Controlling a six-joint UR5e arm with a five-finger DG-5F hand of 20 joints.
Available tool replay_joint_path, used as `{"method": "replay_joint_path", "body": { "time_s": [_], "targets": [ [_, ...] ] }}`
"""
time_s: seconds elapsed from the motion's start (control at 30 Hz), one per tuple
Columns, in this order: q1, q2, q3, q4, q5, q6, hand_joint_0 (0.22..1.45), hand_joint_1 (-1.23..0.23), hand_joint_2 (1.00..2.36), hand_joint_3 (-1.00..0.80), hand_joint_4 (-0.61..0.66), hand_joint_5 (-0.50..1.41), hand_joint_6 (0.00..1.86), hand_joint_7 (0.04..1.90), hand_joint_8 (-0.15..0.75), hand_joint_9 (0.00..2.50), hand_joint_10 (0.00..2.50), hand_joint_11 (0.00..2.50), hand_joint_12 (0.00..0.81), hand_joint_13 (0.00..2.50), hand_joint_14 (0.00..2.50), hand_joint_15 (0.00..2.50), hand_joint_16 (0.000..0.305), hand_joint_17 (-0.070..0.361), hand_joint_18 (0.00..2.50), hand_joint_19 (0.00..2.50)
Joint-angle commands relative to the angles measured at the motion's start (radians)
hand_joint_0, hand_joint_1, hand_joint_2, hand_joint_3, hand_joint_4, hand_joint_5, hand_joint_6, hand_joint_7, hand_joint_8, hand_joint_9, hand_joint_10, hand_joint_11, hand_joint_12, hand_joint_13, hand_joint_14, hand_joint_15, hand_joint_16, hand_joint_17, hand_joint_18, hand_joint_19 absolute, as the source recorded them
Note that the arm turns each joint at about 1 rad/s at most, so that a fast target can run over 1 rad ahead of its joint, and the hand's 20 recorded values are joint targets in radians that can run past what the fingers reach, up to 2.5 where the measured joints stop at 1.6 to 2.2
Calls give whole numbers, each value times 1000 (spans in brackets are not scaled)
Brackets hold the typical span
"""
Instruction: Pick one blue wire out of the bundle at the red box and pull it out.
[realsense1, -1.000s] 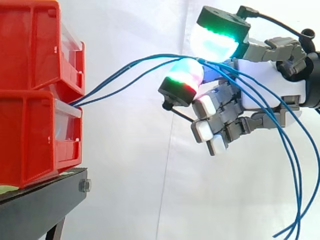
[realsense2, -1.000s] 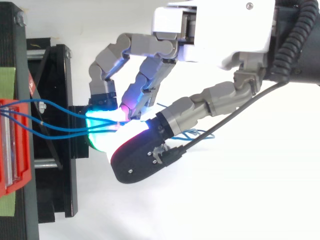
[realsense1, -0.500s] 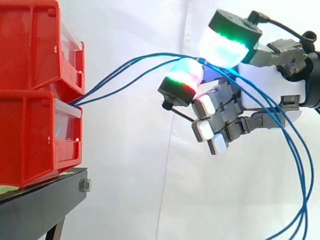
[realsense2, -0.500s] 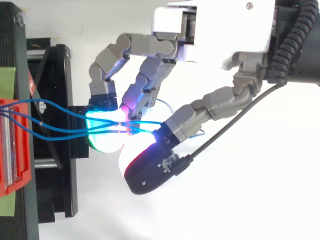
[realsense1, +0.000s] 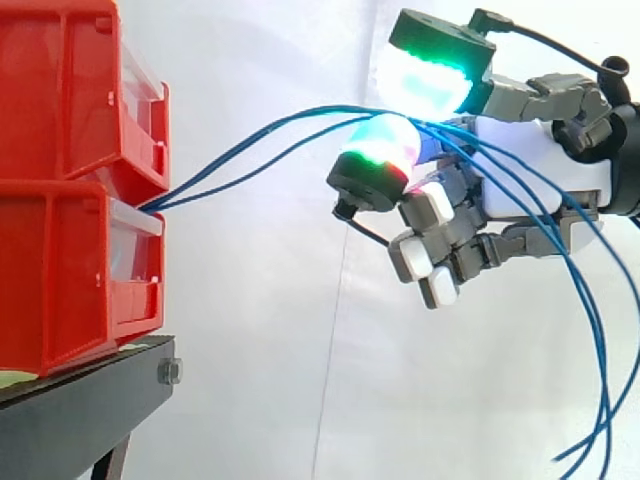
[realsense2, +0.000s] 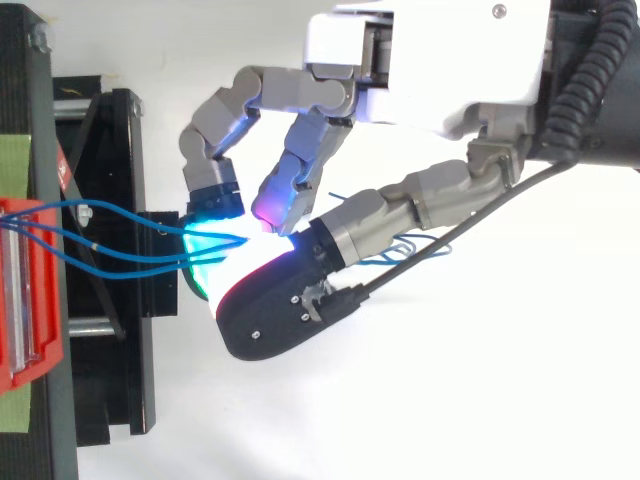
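Thumb closes again
The grey-and-white hand (realsense1: 535, 165) slides its green-glowing thumb pad (realsense1: 432, 78) back along the thin blue wires (realsense1: 262, 134).

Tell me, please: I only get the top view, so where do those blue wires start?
Observer: In the side view two red bins are stacked, and the blue wires come out between them.
Operator: Where do they go past the hand?
Observer: Beyond it they hang down in long curves.
Operator: Is it holding them?
Observer: Yes, its fingers pinch several, one glowing pad above them, one below.
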Motion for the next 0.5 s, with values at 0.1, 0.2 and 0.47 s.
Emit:
{"method": "replay_joint_path", "body": {
  "time_s": [0.1, 0.2, 0.47],
  "targets": [
    [0, 0, 0, 1, 1, -2, 604, -784, 1017, -258, 162, -92, 921, 1152, 392, 1134, 13, 652, 435, 1015, 19, 537, 52, 118, 970, 551],
    [0, 0, 0, 1, 1, -3, 639, -878, 1017, -266, 124, -117, 937, 1096, 369, 1061, 13, 646, 431, 977, 18, 537, 52, 118, 954, 534],
    [-1, 0, 0, 1, 1, -3, 503, -761, 1000, -500, 200, -142, 930, 993, 373, 984, 11, 623, 455, 936, 19, 530, 59, 132, 919, 546]
  ]
}}
